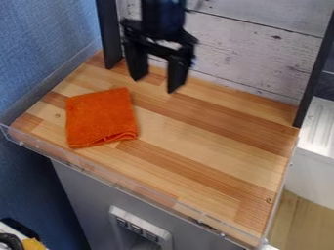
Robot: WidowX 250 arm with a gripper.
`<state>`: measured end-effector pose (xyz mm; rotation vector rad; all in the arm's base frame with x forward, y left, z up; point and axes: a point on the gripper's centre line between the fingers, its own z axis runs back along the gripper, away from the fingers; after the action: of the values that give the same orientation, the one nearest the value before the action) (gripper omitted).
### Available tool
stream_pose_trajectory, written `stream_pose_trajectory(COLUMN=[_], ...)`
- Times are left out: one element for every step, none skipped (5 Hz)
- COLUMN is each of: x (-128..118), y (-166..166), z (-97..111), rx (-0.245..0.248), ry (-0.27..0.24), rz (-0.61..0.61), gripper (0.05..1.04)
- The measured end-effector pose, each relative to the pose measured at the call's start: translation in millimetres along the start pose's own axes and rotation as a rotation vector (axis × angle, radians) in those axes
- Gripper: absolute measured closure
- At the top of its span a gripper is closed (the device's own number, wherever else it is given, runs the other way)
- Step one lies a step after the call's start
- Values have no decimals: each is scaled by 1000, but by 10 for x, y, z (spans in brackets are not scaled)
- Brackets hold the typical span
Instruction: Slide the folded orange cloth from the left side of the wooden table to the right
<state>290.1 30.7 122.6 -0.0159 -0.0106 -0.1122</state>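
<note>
My black gripper (155, 84) hangs over the back left of the wooden counter, its two fingers pointing down and spread apart with nothing between them. In front of it and slightly to the left lies a folded orange cloth (100, 117), flat on the counter (209, 146). The cloth's front right edge shows its folded layers. Gripper and cloth are apart.
A whitewashed plank wall (254, 44) rises behind the counter between two dark posts. A blue wall (39, 49) stands at the left. A low clear rim (124, 183) runs along the front edge. At the right is a white ribbed surface (321, 124).
</note>
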Motion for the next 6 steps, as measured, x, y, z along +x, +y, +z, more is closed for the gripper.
stream_pose_trajectory(x=[34,91,123,164,166,91], y=[346,639,795,855,925,955], z=[-10,31,20,-33,-99,-276], rx=[-5,2,4,8,21,19], ry=[-21,-42,-38,-26,-25,-5], rz=[-26,-55,-72,-90,-106,-97], gripper=[85,85,87,138,420,723])
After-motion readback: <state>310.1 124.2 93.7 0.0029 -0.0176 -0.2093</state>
